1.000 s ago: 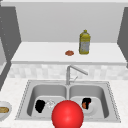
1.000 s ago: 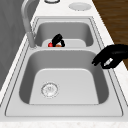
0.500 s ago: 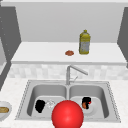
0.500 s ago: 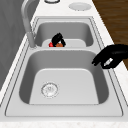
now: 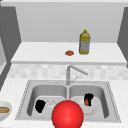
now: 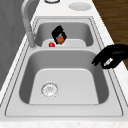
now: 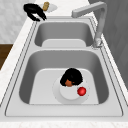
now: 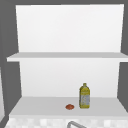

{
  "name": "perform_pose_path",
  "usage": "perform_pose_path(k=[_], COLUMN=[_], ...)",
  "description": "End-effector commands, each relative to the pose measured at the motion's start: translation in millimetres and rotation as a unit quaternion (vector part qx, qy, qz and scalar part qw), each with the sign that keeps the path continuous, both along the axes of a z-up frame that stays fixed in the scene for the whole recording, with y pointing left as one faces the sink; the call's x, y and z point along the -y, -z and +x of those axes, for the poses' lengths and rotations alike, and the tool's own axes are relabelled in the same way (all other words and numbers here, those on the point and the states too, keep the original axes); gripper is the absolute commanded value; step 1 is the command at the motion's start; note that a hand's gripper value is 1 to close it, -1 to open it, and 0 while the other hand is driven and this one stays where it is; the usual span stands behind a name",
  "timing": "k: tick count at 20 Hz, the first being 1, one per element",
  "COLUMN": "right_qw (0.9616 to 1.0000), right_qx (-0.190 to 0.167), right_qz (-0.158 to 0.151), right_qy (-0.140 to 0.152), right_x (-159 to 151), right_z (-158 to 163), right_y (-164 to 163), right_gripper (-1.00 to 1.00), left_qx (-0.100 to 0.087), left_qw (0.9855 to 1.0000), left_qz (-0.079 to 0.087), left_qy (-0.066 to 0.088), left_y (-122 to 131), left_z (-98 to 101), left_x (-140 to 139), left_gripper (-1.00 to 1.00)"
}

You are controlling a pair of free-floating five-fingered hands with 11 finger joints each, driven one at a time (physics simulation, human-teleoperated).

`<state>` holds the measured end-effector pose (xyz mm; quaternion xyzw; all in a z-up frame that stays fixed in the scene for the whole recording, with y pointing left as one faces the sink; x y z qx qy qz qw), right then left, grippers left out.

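Note:
My right hand (image 5: 88, 97) hangs low in the right basin, shut on a small orange-brown thing (image 5: 86, 102). In the right side view this hand (image 7: 72, 76) is just above a white plate (image 7: 65, 96) on the basin floor, with the orange-brown thing (image 7: 67, 82) under its fingers. A small red ball (image 7: 81, 91) lies on that plate, beside the hand. From the left side the same hand (image 6: 58, 32) and ball (image 6: 51, 44) show in the far basin. My left hand (image 6: 112, 56) floats over the left basin's front rim, fingers drooping loosely, holding nothing.
A large red ball (image 5: 67, 115) is close to the front camera. The faucet (image 5: 68, 73) stands behind the divider. On the shelf are a yellow bottle (image 5: 84, 42) and a small orange thing (image 5: 69, 52). A bowl (image 5: 5, 114) holding bread is left of the sink.
The right hand seems to have lifted slightly with the orange-brown thing. The left hand has not moved.

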<state>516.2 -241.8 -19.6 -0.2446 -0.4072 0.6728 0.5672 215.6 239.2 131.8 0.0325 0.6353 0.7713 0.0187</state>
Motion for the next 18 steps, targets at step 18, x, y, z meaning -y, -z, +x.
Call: perform_pose_path(k=[18], right_qw=[1.0000], right_qx=[0.000], right_qz=[0.006], right_qy=[-0.008], right_x=[75], right_z=[-34], right_y=[-129], right_gripper=[1.00], left_qx=[0.000], left_qw=[1.0000], left_qz=[0.000], left_qy=[0.000], left_y=[0], left_z=[0.0], left_x=[0], left_gripper=[0.00])
